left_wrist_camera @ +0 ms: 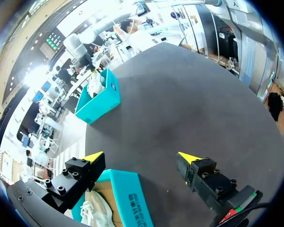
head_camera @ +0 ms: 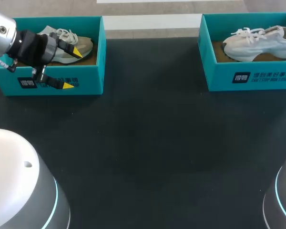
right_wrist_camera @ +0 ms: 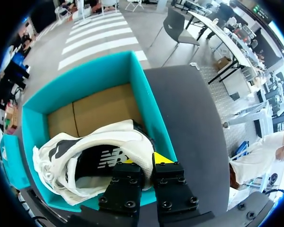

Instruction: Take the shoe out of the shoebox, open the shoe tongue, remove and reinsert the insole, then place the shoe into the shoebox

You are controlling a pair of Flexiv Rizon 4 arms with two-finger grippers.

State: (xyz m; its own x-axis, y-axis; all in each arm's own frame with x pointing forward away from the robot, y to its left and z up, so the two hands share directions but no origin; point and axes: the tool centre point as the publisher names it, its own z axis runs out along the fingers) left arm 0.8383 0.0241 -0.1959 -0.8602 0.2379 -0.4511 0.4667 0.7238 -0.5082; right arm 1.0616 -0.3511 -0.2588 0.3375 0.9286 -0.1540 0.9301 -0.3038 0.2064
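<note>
Two teal shoeboxes stand well apart on the dark, matt worktop (head_camera: 152,143) in the head view, both toward its far edge. The left shoebox (head_camera: 88,82) holds the left shoe (head_camera: 83,45), pale grey with white laces. The left end effector (head_camera: 71,68) hangs over this box's near wall with its fingers wide apart. One yellow tip is over the shoe and the other is in front of the wall's outer face. The right shoebox (head_camera: 257,78) holds the right shoe (head_camera: 252,45), white, with its toe pointing toward the left box.

Left wrist view: the left end effector (left_wrist_camera: 141,157) is spread open and holds nothing. One finger is above a corner of the left shoebox (left_wrist_camera: 128,198), where the laces of the left shoe (left_wrist_camera: 95,210) show; the other is above bare worktop (left_wrist_camera: 189,94), which is even, dark grey and faintly sheened. Across the surface sits the right shoebox (left_wrist_camera: 102,99), with the right arm (left_wrist_camera: 78,42) standing over it.

Right wrist view: the right end effector (right_wrist_camera: 144,161) is down inside the right shoebox (right_wrist_camera: 146,104), fingers drawn close and clamped on the collar of the right shoe (right_wrist_camera: 85,142). One finger is in the dark opening, the other between the shoe and the box wall. The shoe is held above a brown cardboard liner (right_wrist_camera: 99,111), bare ahead of it. Dark worktop (right_wrist_camera: 189,123) lies beside the box
</note>
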